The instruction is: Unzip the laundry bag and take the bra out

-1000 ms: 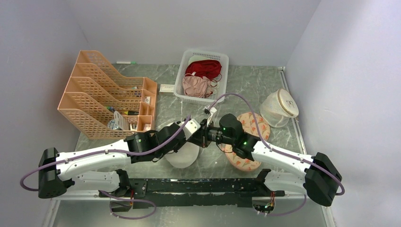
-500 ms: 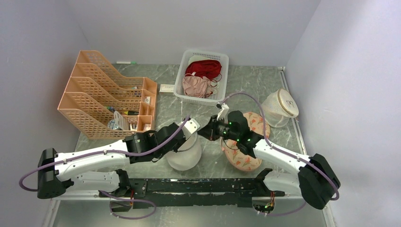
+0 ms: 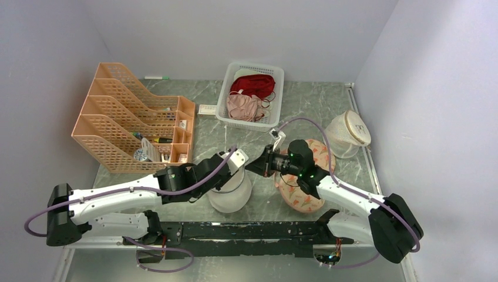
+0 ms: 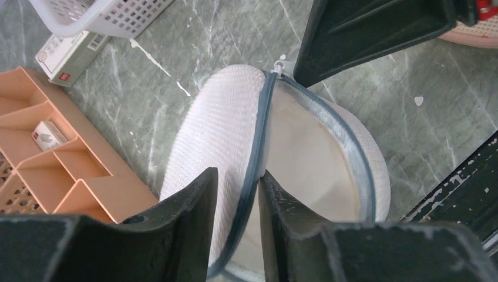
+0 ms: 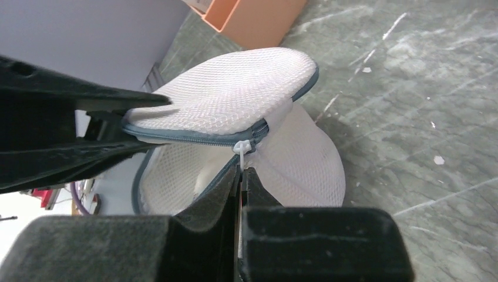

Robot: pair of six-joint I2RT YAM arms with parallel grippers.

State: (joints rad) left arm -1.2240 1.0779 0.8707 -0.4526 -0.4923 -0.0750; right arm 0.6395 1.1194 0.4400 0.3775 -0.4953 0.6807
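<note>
1. Laundry bag (image 3: 228, 194) sits on the worktop (image 3: 305, 106) near the middle of the near edge, between the two arms. Lid partly raised along the blue-grey zipper rim (image 4: 258, 135).
2. Left hand (image 4: 238, 176) is partly open around the raised lid's rim; zipper tape runs between the two fingers.
3. Right hand (image 5: 241, 173) is pinched tight on the white zipper pull (image 5: 242, 147), at the bag's far-right side.
4. Opening shows a smooth cream surface (image 4: 299, 158) inside. Cannot tell whether that is the bra.
5. Left arm reaches in low from the near-left corner, forearm slanting toward the centre.
6. Right arm comes from the near-right corner, passing over a floral pouch (image 3: 305, 200), wrist turned to face the left hand.
</note>
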